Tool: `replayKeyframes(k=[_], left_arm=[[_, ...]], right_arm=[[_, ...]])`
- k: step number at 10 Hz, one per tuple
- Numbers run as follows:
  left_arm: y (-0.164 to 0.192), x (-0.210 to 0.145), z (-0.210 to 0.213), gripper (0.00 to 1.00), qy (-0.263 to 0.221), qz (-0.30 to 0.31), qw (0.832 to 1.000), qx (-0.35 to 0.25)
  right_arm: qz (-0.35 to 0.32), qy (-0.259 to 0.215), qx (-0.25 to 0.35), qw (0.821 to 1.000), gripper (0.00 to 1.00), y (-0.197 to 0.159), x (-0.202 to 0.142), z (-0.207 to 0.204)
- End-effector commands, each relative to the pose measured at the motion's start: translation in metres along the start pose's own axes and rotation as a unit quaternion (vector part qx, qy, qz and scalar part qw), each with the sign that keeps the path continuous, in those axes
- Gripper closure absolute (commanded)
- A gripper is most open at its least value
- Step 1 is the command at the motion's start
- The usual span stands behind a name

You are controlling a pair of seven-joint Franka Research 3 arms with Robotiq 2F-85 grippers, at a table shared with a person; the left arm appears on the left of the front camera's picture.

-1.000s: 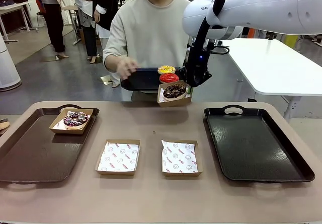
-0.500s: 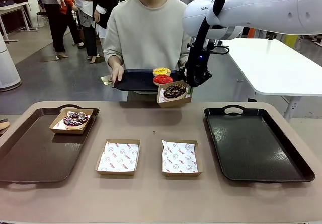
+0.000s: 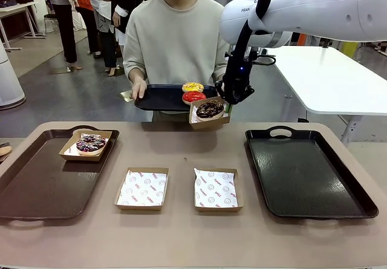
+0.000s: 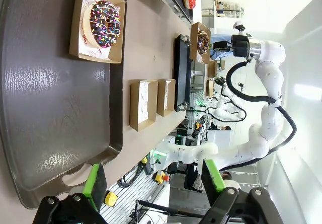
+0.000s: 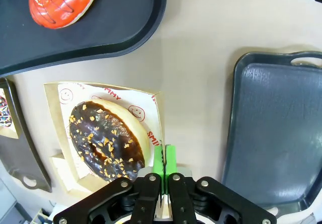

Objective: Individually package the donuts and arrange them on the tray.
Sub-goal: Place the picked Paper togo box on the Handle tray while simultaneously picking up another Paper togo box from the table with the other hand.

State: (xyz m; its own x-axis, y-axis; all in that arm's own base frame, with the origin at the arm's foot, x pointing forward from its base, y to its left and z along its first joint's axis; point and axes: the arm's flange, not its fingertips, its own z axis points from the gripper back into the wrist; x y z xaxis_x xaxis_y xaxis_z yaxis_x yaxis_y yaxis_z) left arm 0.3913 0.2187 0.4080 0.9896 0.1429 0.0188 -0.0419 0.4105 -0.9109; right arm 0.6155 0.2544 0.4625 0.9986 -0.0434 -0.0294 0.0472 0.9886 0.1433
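Observation:
My right gripper (image 3: 231,97) hangs above the table's far edge, shut on the rim of a cardboard box (image 3: 210,121) that carries the dark chocolate donut (image 3: 210,109). The right wrist view shows the green pads (image 5: 170,164) pinching the box wall beside that donut (image 5: 105,141). Behind it the person holds a small black tray (image 3: 160,97) bearing the yellow donut (image 3: 193,87) and the red donut (image 3: 194,97). The sprinkled donut (image 3: 91,143) lies boxed on the brown tray (image 3: 36,184) at the left. My left gripper (image 4: 153,181) stands open off to the left of that tray.
Two empty paper-lined boxes (image 3: 143,188) (image 3: 216,189) sit side by side at the table's middle front. A large black tray (image 3: 308,172) lies at the right with nothing on it. People stand in the background behind the person.
The person has shifted the small black tray with the yellow and red donuts a little to the left. My right gripper and its box have not moved.

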Motion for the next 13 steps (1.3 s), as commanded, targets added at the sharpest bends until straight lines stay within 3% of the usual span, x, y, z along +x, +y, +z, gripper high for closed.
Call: replayKeyframes(k=[1,2,4,7,11,13], left_arm=[[0.001,-0.002,0.003,0.01,0.004,-0.002,1.0,0.005],[0.0,0.0,0.0,0.0,0.0,0.0,1.0,0.0],[-0.03,0.006,-0.004,0.0,0.023,0.006,0.999,0.044],[-0.094,0.027,-0.031,0.0,0.079,0.011,0.986,0.146],[-0.158,0.042,-0.111,0.0,0.122,0.002,0.959,0.257],[-0.178,0.043,-0.157,0.0,0.131,-0.008,0.942,0.309]], right_arm=[[0.0,-0.004,0.0,1.0,1.0,-0.003,-0.004,-0.002],[0.0,0.0,0.0,1.0,0.98,0.0,0.0,0.0],[0.054,0.016,-0.022,0.998,0.98,-0.019,-0.019,0.018],[0.05,0.02,-0.058,0.997,0.98,-0.089,-0.049,0.052],[-0.003,0.022,-0.014,1.0,0.98,-0.185,-0.056,0.04],[0.003,0.014,-0.011,1.0,0.98,-0.211,-0.051,0.02]])
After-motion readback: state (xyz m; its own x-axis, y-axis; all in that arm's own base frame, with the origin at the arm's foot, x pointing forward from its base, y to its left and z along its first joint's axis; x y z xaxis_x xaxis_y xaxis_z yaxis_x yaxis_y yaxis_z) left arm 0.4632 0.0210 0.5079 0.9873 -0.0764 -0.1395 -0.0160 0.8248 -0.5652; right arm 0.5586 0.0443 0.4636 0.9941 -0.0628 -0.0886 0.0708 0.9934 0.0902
